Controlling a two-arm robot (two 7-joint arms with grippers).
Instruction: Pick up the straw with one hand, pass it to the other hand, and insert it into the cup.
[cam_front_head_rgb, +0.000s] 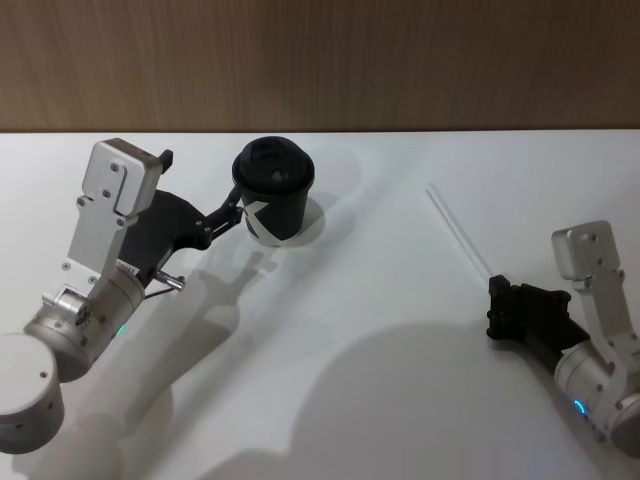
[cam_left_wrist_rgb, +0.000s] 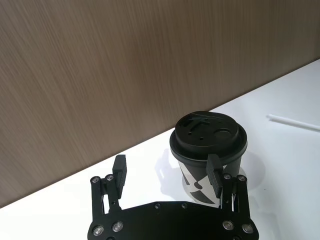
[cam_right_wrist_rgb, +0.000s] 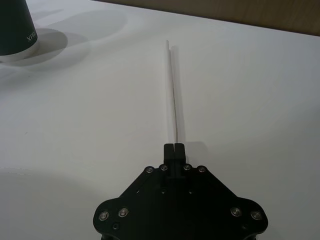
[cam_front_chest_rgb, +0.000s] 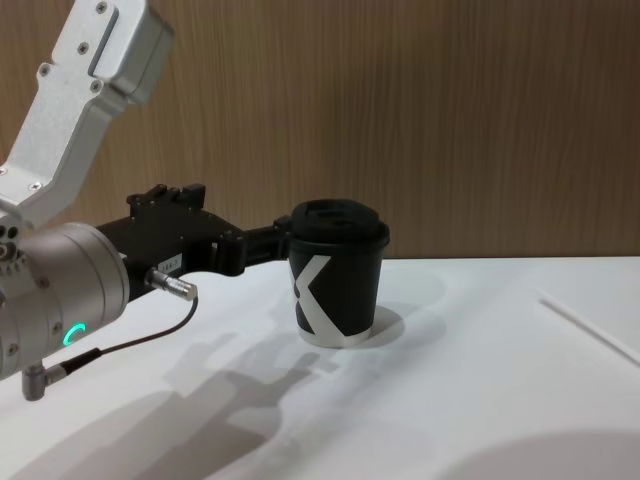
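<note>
The black lidded cup (cam_front_head_rgb: 275, 195) with a white K mark stands at the back of the white table, left of centre. My left gripper (cam_front_head_rgb: 233, 213), on the silver wrist with the green ring, is open beside the cup. In the left wrist view the gripper (cam_left_wrist_rgb: 167, 170) has one fingertip (cam_left_wrist_rgb: 214, 172) against the cup (cam_left_wrist_rgb: 207, 140), which stands outside the gap. The white straw (cam_front_head_rgb: 458, 230) lies flat on the table at the right. My all-black right gripper (cam_right_wrist_rgb: 174, 148) is shut, its tips right at the near end of the straw (cam_right_wrist_rgb: 171, 95).
A brown wood-grain wall (cam_front_head_rgb: 320, 60) closes off the table's far edge just behind the cup. A thin black cable (cam_front_chest_rgb: 120, 345) hangs from the left wrist. Bare white table (cam_front_head_rgb: 380, 300) stretches between the cup and the straw.
</note>
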